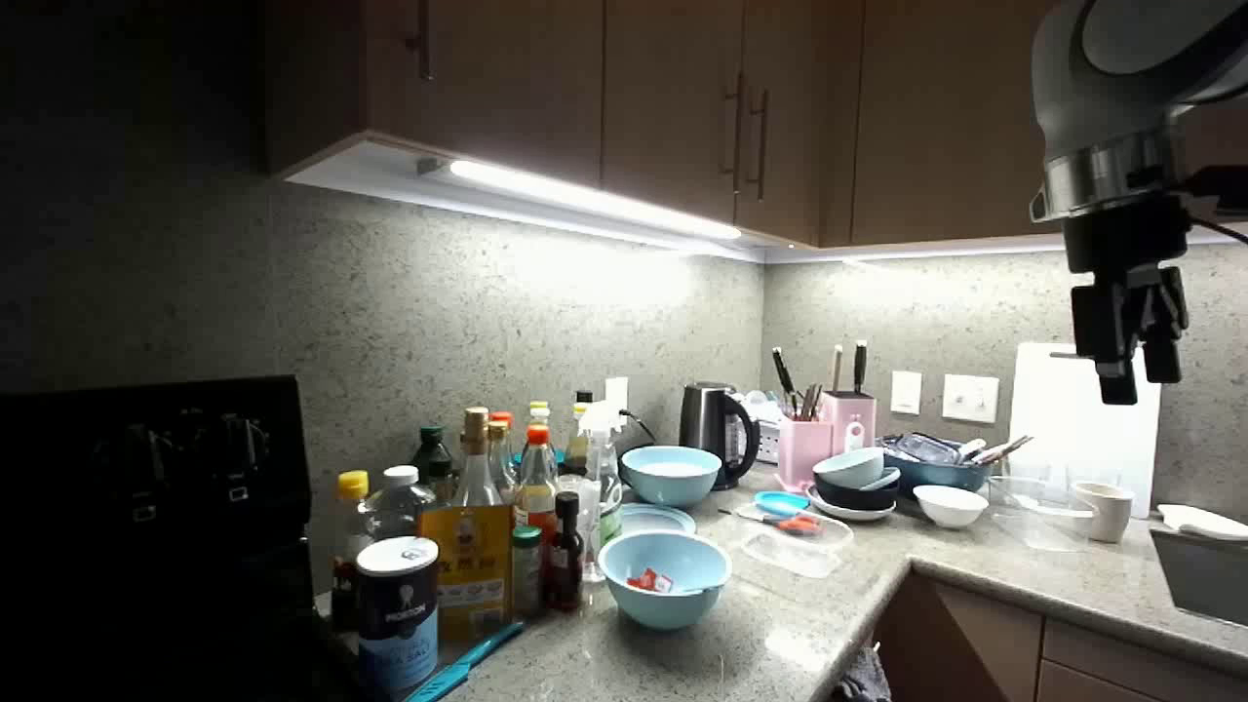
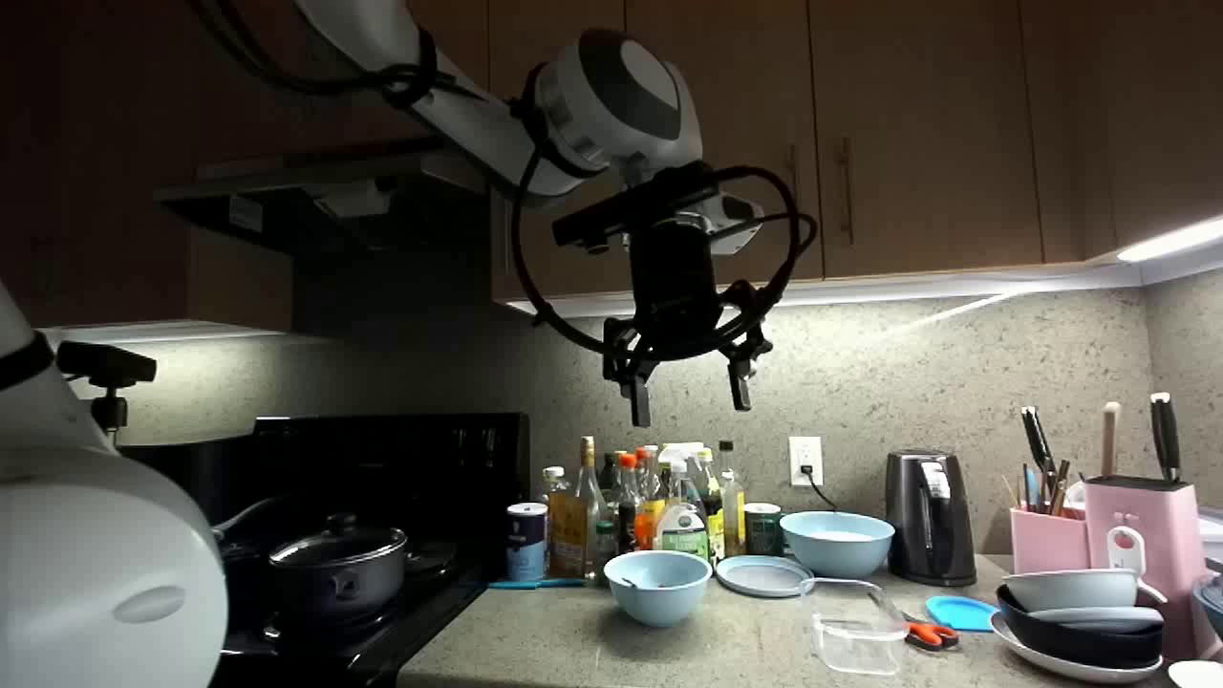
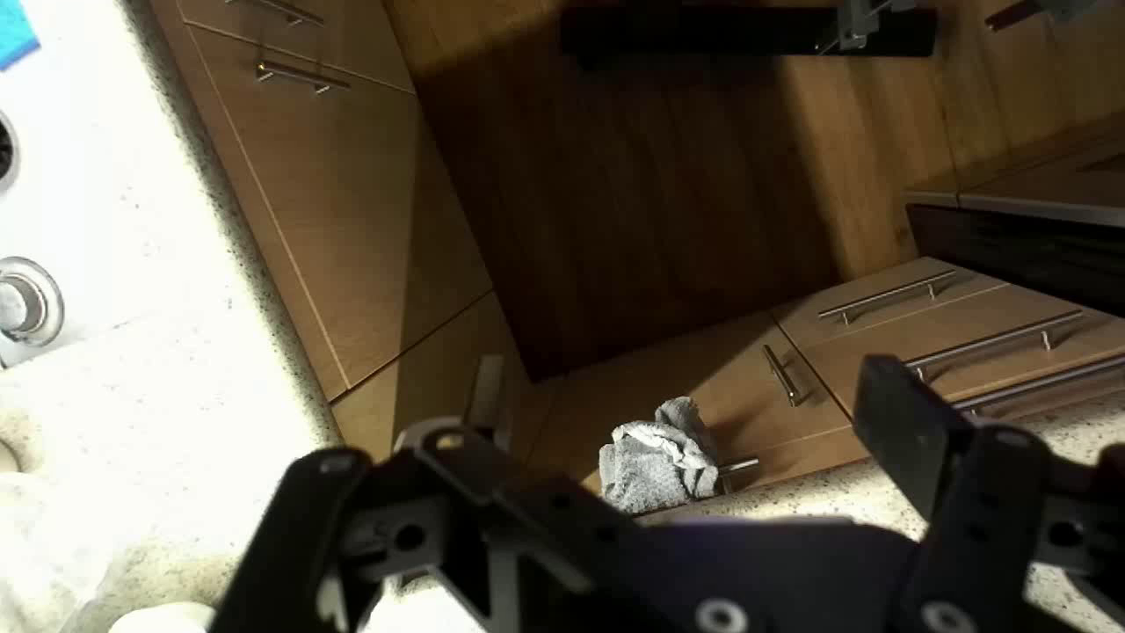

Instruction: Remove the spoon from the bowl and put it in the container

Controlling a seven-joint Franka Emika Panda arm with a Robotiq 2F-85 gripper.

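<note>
The light blue bowl [image 1: 665, 606] stands on the counter in front of the bottles, and also shows in an exterior view [image 2: 657, 602]. Red packets lie inside it. A thin, pale handle that looks like the spoon [image 1: 704, 589] rests against its right inside wall; its head cannot be made out. A clear plastic container [image 1: 795, 556] lies beside the bowl, towards the kettle; it also shows in an exterior view [image 2: 860, 642]. My gripper [image 2: 690, 406] is open and empty, high above the counter, fingers pointing down. It also shows in an exterior view [image 1: 1139, 375] and the wrist view [image 3: 690, 396].
A second pale blue bowl [image 2: 838, 545], a round lid [image 2: 764, 577] and the kettle [image 2: 929, 516] stand behind. Orange-handled scissors [image 2: 927, 633] lie by the container. Several bottles [image 2: 621, 516] line the wall. Stacked dishes [image 2: 1080, 621] stand right. Cabinets [image 2: 917, 143] hang above.
</note>
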